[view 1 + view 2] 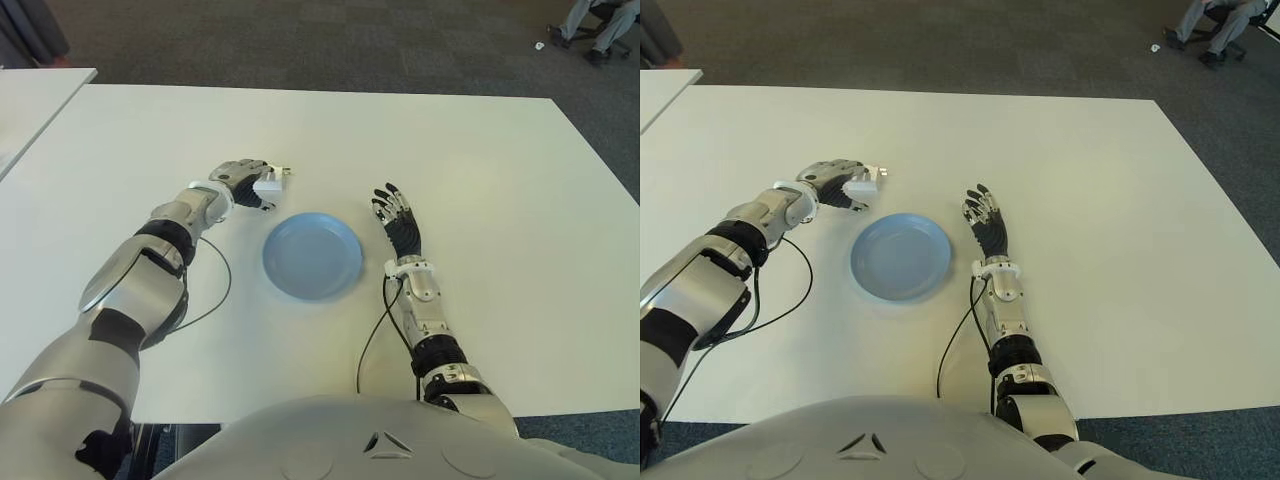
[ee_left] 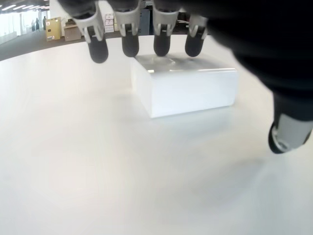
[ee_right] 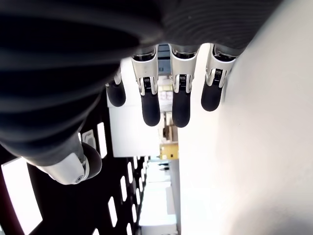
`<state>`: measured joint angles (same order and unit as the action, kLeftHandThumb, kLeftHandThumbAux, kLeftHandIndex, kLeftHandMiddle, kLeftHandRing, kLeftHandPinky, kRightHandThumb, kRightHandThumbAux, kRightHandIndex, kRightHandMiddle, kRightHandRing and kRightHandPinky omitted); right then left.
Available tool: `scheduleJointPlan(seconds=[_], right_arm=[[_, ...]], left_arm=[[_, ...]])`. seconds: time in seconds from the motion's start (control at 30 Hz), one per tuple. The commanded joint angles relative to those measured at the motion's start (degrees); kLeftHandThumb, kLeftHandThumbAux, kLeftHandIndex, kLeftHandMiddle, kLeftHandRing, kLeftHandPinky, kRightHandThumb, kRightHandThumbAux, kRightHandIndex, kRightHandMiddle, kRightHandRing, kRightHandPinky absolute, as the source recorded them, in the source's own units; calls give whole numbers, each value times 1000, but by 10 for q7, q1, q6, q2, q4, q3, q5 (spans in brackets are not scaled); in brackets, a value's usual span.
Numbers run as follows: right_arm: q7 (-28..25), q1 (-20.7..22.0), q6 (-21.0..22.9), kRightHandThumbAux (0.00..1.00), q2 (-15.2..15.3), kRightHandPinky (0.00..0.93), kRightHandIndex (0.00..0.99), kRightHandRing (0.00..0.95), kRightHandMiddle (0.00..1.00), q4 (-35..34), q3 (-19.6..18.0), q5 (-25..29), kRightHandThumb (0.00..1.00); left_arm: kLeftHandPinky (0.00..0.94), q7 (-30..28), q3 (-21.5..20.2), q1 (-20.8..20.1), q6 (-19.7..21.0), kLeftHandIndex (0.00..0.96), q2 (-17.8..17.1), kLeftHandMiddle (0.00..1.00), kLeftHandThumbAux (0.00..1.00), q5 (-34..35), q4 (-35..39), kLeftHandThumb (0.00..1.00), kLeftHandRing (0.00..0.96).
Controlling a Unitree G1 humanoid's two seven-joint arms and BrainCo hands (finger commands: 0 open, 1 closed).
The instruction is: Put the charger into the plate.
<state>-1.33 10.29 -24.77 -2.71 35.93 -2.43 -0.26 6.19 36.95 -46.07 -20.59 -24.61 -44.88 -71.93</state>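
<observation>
grasp step: left hand (image 1: 240,181) draped over small white boxy plastic charger (image 1: 268,186) on white table (image 1: 480,160), fingertips (image 2: 129,46) on top edge, thumb apart, not yet clamped | close thumb on side face before lift, then carry to round light-blue plate (image 1: 312,255) just beside | charger glossy, prongs pointing away from hand | right hand (image 1: 400,222) released, beside plate on right

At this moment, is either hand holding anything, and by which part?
The left hand has four fingertips on the charger's top; the thumb is clear, so no closed grasp shows. The right hand is open, empty.

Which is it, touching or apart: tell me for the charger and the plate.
Apart. The left eye view shows bare table between the charger, under the left hand, and the plate.
</observation>
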Motion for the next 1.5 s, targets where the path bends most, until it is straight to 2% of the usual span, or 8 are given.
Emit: scheduleJointPlan(seconds=[0.03, 0.37, 0.5, 0.7, 0.97, 1.13, 1.27, 1.5], right_arm=[[-1, -25, 32, 574, 3, 172, 94, 203, 224, -30, 1, 5, 0], [1, -50, 53, 573, 5, 187, 101, 221, 248, -88, 2, 5, 0], [10, -57, 61, 565, 5, 191, 111, 226, 259, -106, 3, -2, 0], [21, -70, 75, 545, 9, 192, 123, 232, 269, -134, 7, -12, 0], [20, -77, 83, 540, 16, 205, 131, 242, 284, -152, 4, -7, 0], [14, -77, 82, 548, 20, 208, 129, 249, 288, -153, 2, 0, 0], [7, -78, 82, 561, 22, 204, 126, 252, 290, -154, 1, 6, 0], [-4, -81, 80, 580, 24, 192, 123, 253, 288, -154, 1, 13, 0]], left_arm=[[127, -46, 9, 36, 0, 0, 3, 32, 425, -2, -7, 0, 60], [122, -37, 11, 55, -18, 8, -13, 56, 446, 2, 7, 0, 73], [132, -11, 24, 66, -37, 20, -31, 79, 469, -13, 22, 0, 91], [130, 85, 85, 103, -76, 46, -117, 121, 511, -100, 103, 0, 117], [106, 130, 125, 122, -61, 49, -225, 126, 533, -204, 243, 0, 112], [89, 154, 129, 134, -46, 39, -269, 120, 542, -248, 287, 0, 103], [77, 157, 129, 149, -32, 26, -304, 111, 535, -279, 321, 0, 93], [39, 94, 93, 205, -11, 2, -378, 87, 527, -286, 446, 0, 69]])
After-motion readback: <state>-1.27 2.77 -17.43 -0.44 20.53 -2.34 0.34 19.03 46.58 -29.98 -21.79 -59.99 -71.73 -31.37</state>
